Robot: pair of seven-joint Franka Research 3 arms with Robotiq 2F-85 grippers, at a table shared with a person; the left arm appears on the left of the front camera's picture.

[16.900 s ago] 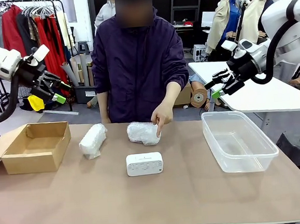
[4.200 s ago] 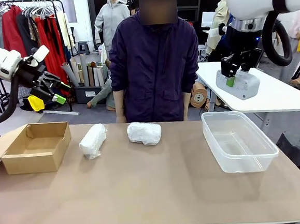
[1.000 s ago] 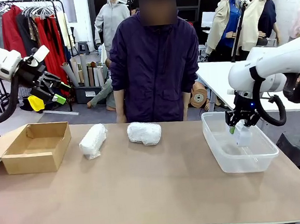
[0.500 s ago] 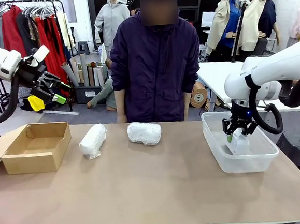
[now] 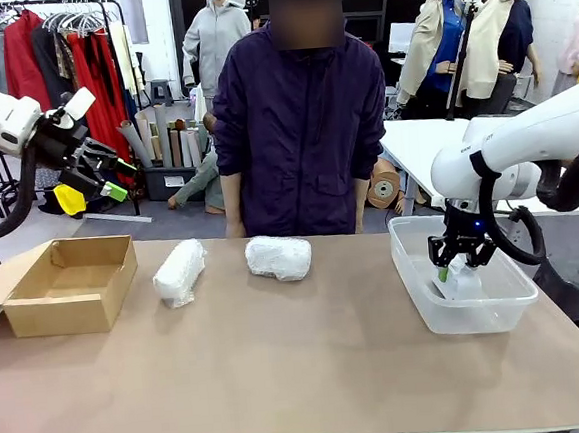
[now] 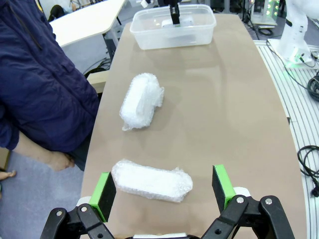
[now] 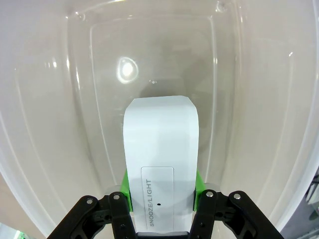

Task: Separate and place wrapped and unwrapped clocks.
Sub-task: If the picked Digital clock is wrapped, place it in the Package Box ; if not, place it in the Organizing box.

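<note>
1. The right gripper (image 5: 458, 265) reaches down into the clear plastic tub (image 5: 405, 260) at the table's right end. Its fingers are clamped on the bare white clock (image 5: 464, 281).
2. From the right wrist, the green pads (image 7: 124, 186) press the clock's two long sides, and its "SNOOZE/LIGHT" bar faces the camera. The clock is level, its underside toward the tub's floor, with room between it and every wall. Whether its underside touches the floor cannot be told.
3. The tub stands close to the right edge of the table (image 5: 302, 376), and its left wall faces open tabletop.
4. Two bubble-wrap bundles lie toward the far edge. The left bundle (image 5: 179, 271) and the middle bundle (image 5: 278, 258) are apart from each other, and both are well apart from the tub.
5. An open cardboard box (image 5: 69, 286) sits at the table's left end, one flap folded out toward the left edge. A gap separates it from the left bundle.
6. The left gripper (image 5: 106, 176) hangs high above and behind the box, past the table's far-left corner. Its fingers (image 6: 106, 195) are spread wide and hold nothing. In its wrist view they frame the left bundle on the table below.
7. A wide stretch of brown tabletop lies open between the bundles and the near edge.
8. A person (image 5: 297, 126) in a dark jacket stands at the far edge behind the middle bundle, arms down.
</note>
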